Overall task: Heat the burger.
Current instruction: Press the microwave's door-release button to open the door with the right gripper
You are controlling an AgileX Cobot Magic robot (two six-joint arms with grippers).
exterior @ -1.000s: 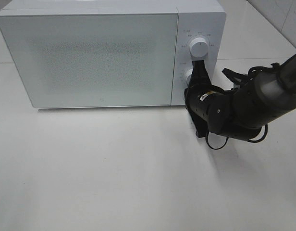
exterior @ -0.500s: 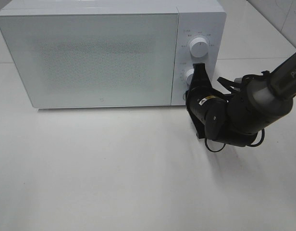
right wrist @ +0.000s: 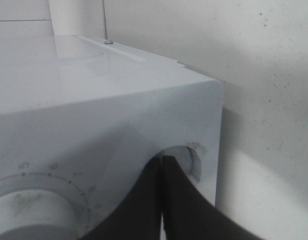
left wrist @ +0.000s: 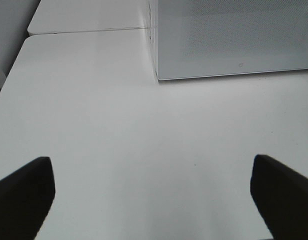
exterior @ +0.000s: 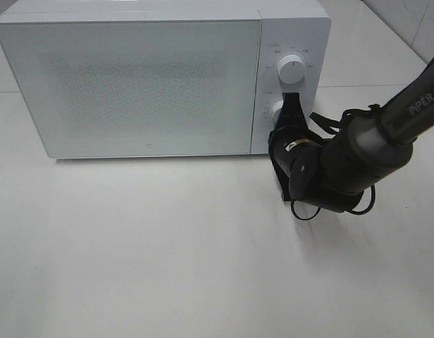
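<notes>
Noted a white microwave (exterior: 139,84) standing towards the rear of a white tabletop (exterior: 168,267). Found its frosted door (exterior: 132,88) shut and flush with the case. Recorded two round white knobs on the control panel to the right of the door: the upper knob (exterior: 292,70) in plain view with small printed marks around it, the lower knob (exterior: 276,111) partly hidden. Observed a seam (exterior: 372,86) in the tabletop on either side of the microwave, and a light tiled wall (exterior: 414,24) at the far right corner.

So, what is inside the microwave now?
The microwave has its door shut. The speckled door panel shows nothing through it, so the inside is hidden. Whether the burger is in there cannot be seen.
</notes>
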